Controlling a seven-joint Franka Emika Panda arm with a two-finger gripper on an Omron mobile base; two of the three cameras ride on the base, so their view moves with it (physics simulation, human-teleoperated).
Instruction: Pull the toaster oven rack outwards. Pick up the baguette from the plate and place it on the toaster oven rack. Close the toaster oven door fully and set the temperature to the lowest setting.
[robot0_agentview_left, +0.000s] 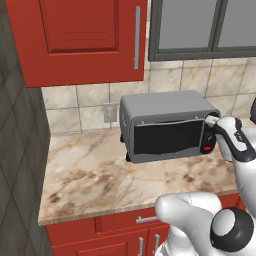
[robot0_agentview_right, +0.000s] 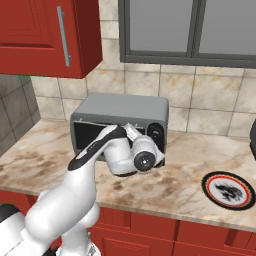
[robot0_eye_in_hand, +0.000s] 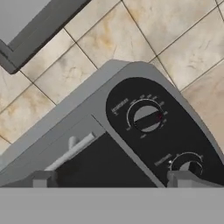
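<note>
Against the front of the toaster oven (robot0_agentview_left: 165, 125), at its knob end, the gripper (robot0_eye_in_hand: 113, 179) hangs with its jaws spread wide and nothing between them. That posture suits the job left, by my reading: the toaster oven door (robot0_agentview_left: 167, 137) looks shut or nearly so, and the hand faces the control strip so a knob (robot0_eye_in_hand: 146, 116) can be pinched and turned to the lowest setting. 2 knobs show there. Well right of the oven sits the plate (robot0_agentview_right: 230, 190), bare; the baguette is presumably inside, though I cannot tell.
</note>
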